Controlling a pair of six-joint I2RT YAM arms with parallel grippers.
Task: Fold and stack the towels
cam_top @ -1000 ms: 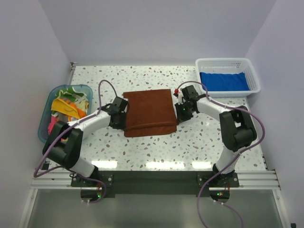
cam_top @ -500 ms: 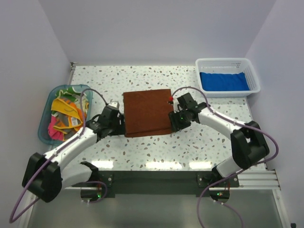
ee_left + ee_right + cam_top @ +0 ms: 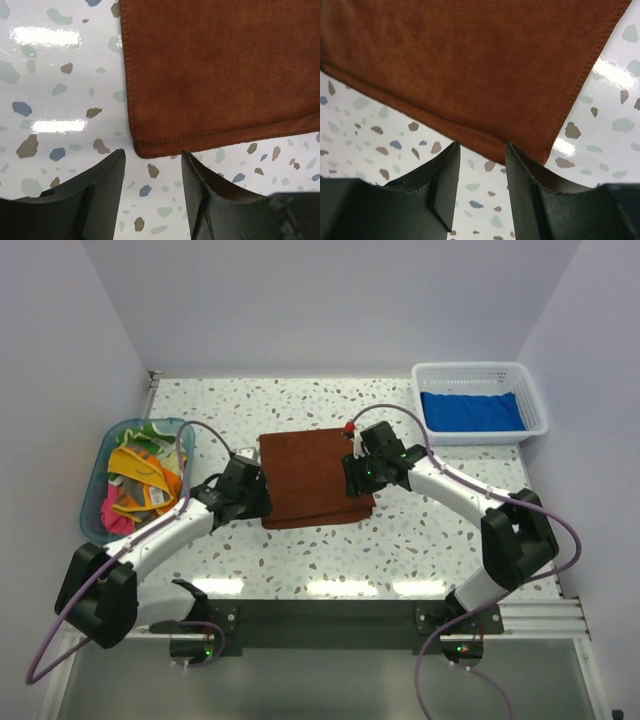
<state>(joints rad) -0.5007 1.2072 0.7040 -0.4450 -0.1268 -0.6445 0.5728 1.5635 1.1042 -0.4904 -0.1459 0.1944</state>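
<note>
Both claws spread at the near corners of the rust brown towel

Top view: the rust brown towel point(image 3: 312, 478) lies flat mid-table point(image 3: 400, 540), nearly square, so no long axis is clear; its edges run almost true with the table's. The left gripper point(image 3: 257, 493) sits at its near left corner, the right gripper point(image 3: 360, 472) on its right edge. A blue towel point(image 3: 470, 410) lies in the white basket point(image 3: 480, 368) at far right; more towels point(image 3: 140, 475) fill the teal tub point(image 3: 93, 502) on the left. Left wrist: the left gripper point(image 3: 152, 159) is spread and empty, with the towel point(image 3: 220, 70) corner just beyond the gap. Right wrist: the right gripper point(image 3: 482, 150) is spread, the towel's near edge showing across its gap, unpinched.
</note>
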